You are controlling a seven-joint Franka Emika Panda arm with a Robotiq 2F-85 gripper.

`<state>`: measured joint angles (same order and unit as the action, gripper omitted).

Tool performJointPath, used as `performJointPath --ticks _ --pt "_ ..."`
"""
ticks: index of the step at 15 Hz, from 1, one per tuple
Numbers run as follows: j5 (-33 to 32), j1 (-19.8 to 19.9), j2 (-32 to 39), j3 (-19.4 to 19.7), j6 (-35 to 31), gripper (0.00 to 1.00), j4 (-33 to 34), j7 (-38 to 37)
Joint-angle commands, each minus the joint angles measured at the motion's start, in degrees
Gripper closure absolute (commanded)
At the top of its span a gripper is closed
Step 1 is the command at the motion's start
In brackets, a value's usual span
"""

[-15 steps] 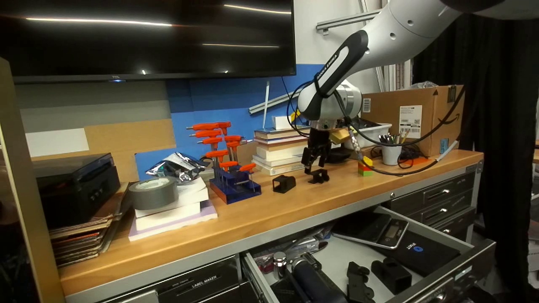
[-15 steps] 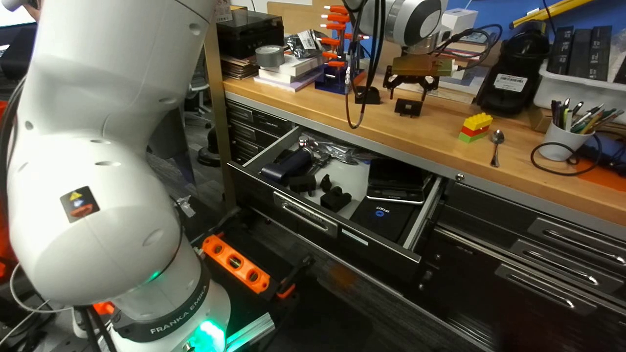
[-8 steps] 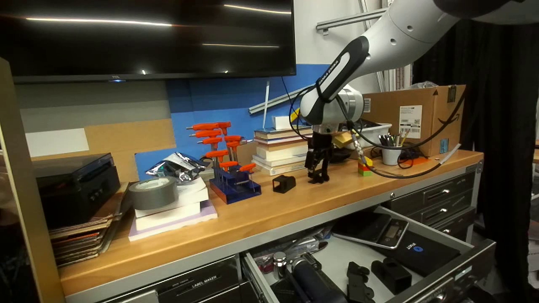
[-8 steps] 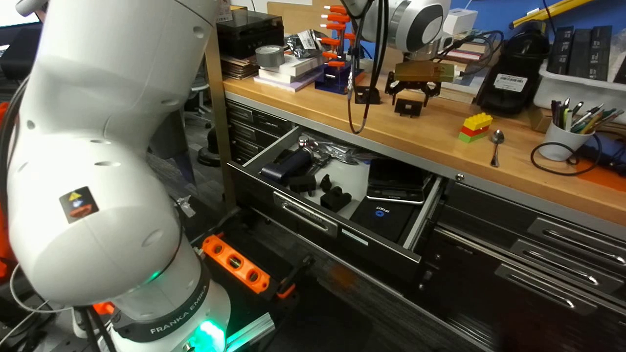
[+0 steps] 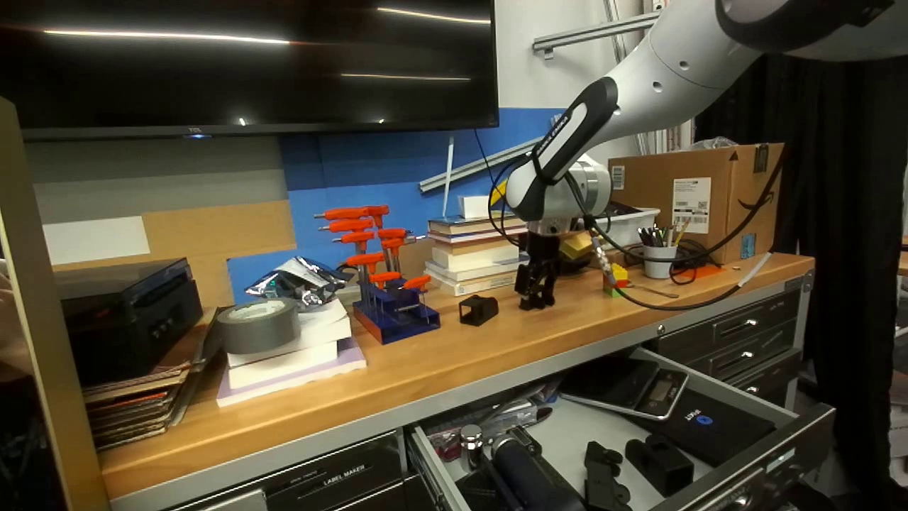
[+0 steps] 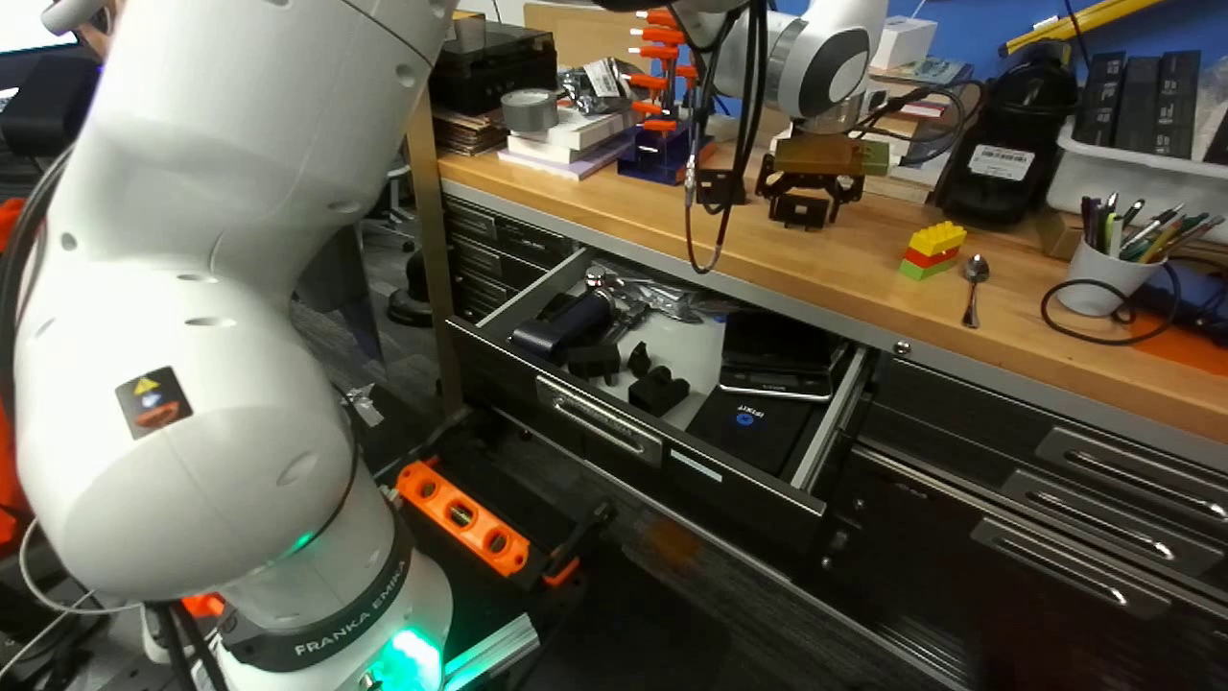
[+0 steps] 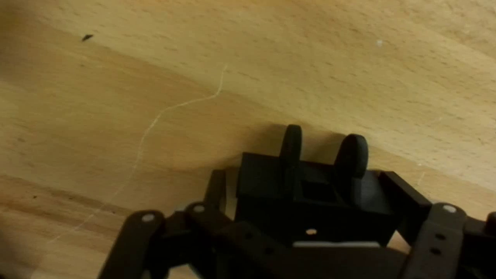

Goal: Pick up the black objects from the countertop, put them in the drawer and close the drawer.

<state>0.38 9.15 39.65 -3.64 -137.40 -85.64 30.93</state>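
– Countertop [image 5: 433, 355]: where is bare wood seen?
– Along the front edge, between it and the black bracket [image 7: 316, 211]. Narrower patch is shown between bracket and the second black block [image 5: 485, 310], just beside it.
– Behind and sideways?
– Tighter behind: book stack [image 5: 474, 262] is set near. Past that block, the hex-key rack [image 5: 394, 325] is placed. Other way, more wood is shown, up to the brick stack [image 6: 932, 251] and spoon [image 6: 973, 288].
– Jaws?
– Spread. Bracket is straddled by the gripper [image 7: 304, 180], fingers [image 7: 217, 190] set at either end. In the wrist view a sliver of wood is seen at one end; at the other, contact cannot be told. Bracket is rested on the wood, two lugs turned toward the bare stretch shown across the upper part of that view.
– Drawer [image 6: 758, 499]?
– Pulled out below the front edge, opening exposed from above in both exterior views. Black pieces [image 6: 658, 392] are grouped inside, near the front panel. Bare floor is seen between them and the scale [image 5: 663, 390].
– Cable [image 6: 753, 106]?
– Looped low. In an exterior view it is seen across the front edge; depth cannot be told.
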Motion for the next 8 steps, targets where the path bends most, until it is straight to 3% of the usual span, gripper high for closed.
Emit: performJointPath --ticks 1,4,8 --pt "-1.24 -0.11 1.84 -0.05 1.7 0.25 3.53 -0.47" --pt "-1.45 -0.3 2.06 -0.09 2.75 0.37 4.58 -0.43" --pt "-1.19 -0.22 1.74 -0.31 5.13 0.37 4.52 -0.57"
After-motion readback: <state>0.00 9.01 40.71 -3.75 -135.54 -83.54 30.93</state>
